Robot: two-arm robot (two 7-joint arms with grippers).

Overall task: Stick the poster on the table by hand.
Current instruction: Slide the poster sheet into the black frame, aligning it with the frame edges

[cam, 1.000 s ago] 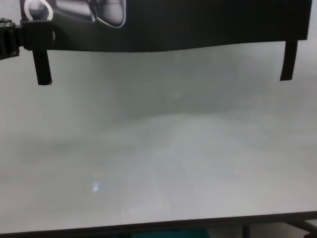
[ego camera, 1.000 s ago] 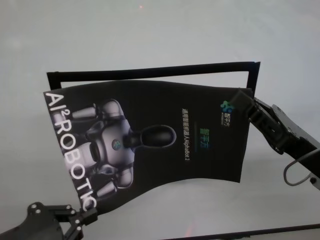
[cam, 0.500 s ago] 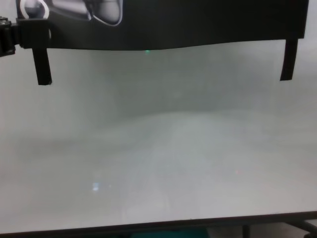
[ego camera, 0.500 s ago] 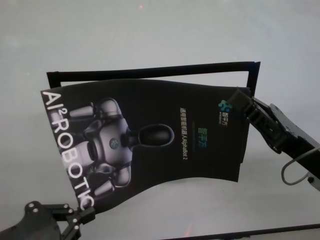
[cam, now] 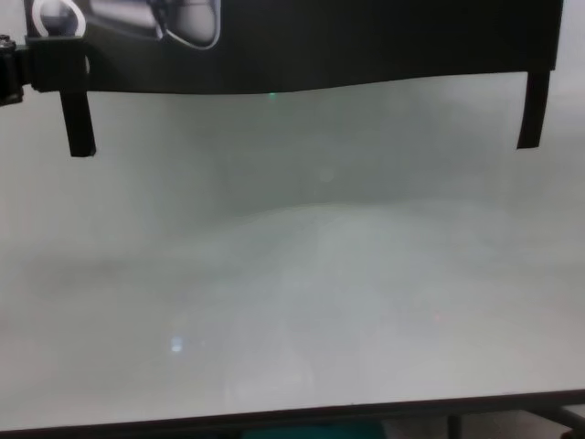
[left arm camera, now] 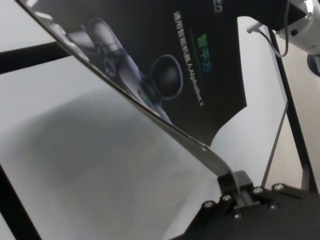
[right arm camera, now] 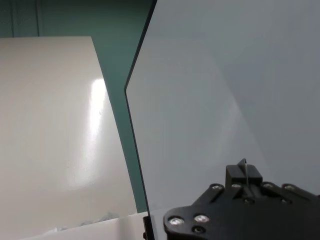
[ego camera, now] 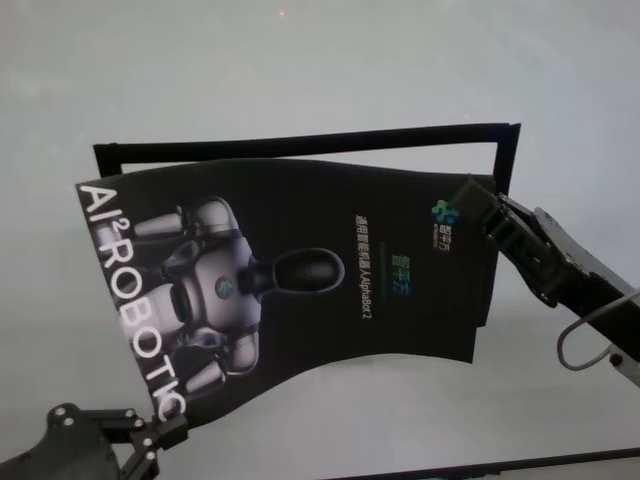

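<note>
The poster (ego camera: 300, 270), black and glossy with a grey-white robot figure and white letters, hangs curved above the table (ego camera: 300, 60). My left hand gripper (ego camera: 165, 432) is shut on its near left corner, clamped on the sheet's edge in the left wrist view (left arm camera: 235, 182). At the far right corner, my right gripper (ego camera: 478, 205) is shut on the poster too. The chest view shows only the poster's lower edge (cam: 366, 46) along the top, with the left gripper (cam: 9, 69) at the left border.
A narrow black tape strip (ego camera: 300, 140) runs just beyond the poster's far edge and turns down at the right (ego camera: 510, 155). In the chest view two short strips (cam: 78, 123) (cam: 532, 110) hang below the poster. The table's dark front edge (cam: 292, 416) lies low.
The poster has drifted slightly to the left, both grippers moving with it. Both grips are unchanged.
</note>
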